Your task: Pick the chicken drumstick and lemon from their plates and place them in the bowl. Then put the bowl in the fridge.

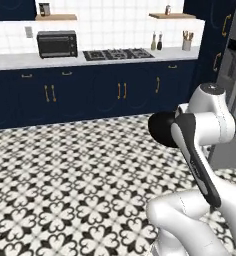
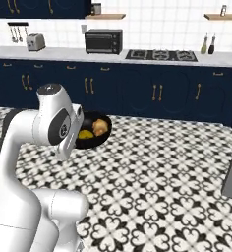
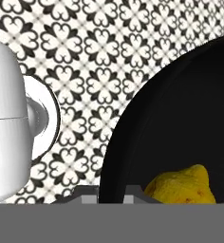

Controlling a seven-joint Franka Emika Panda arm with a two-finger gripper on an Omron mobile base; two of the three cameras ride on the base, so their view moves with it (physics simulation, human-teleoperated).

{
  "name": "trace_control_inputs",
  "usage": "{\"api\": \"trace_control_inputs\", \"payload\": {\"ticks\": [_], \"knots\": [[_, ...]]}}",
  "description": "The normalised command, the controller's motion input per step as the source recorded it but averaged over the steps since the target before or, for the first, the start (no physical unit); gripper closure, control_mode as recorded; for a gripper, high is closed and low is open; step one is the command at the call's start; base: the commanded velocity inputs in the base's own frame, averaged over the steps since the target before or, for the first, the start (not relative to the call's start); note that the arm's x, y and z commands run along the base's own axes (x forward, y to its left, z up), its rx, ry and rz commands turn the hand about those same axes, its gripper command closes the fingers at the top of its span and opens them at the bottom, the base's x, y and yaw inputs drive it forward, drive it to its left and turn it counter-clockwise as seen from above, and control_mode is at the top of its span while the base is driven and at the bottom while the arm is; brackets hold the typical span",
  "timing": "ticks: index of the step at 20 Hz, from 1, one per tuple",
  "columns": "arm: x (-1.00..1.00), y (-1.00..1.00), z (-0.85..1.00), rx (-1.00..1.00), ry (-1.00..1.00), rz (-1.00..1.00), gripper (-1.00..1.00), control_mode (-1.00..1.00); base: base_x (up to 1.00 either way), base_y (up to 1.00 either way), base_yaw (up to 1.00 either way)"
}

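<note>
Right base view: the glossy black round bowl (image 2: 94,131) is carried in mid-air above the black-and-white patterned tile floor (image 2: 162,172), partly hidden behind the white arm's wrist and hand. Inside it lie the small yellow lemon (image 2: 85,133) and the golden-brown chicken drumstick (image 2: 101,128), side by side, so both foods are already loaded and the judged step in hand is the carry to the fridge. The bowl sits clearly tilted, which risks its 2 loose contents rolling out while the base drives.

Hand view: the hand (image 3: 110,192) grips the bowl at its rim, with 1 dark fingertip (image 3: 85,192) outside the wall and the other inside, pinching the black wall between them. A rim pinch is the only hold a wide shallow vessel offers 2 narrow fingers. The lemon's yellow skin shows just beyond the inner finger, low in the basin.

Left base view: the bowl appears as a dark disc just left of the forearm, held close to the robot's body, probably to limit sway. The tall grey metallic fridge (image 1: 232,85) with its black dispenser panel stands at the right edge, near the arm; whether its door is open cannot be told. Navy cabinets (image 1: 90,92) with brass handles run behind, beneath a pale bench (image 1: 20,60) bearing a black toaster oven (image 1: 57,44).
</note>
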Motion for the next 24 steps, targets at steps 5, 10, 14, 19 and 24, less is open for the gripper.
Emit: {"api": "trace_control_inputs", "payload": {"ticks": [5, 10, 14, 19, 24], "knots": [[0.00, 0.00, 0.00, 0.00, 0.00, 0.00, 1.00, 1.00, 1.00, -0.01, -0.30], [0.00, 0.00, 0.00, 0.00, 0.00, 0.00, 1.00, 1.00, 0.89, 0.16, -0.50], [0.00, 0.00, 0.00, 0.00, 0.00, 0.00, 1.00, 1.00, 0.82, 0.29, -0.56], [0.00, 0.00, 0.00, 0.00, 0.00, 0.00, 1.00, 1.00, 0.87, 0.48, -0.57], [0.00, 0.00, 0.00, 0.00, 0.00, 0.00, 1.00, 1.00, 0.99, 0.66, -0.53]]}}
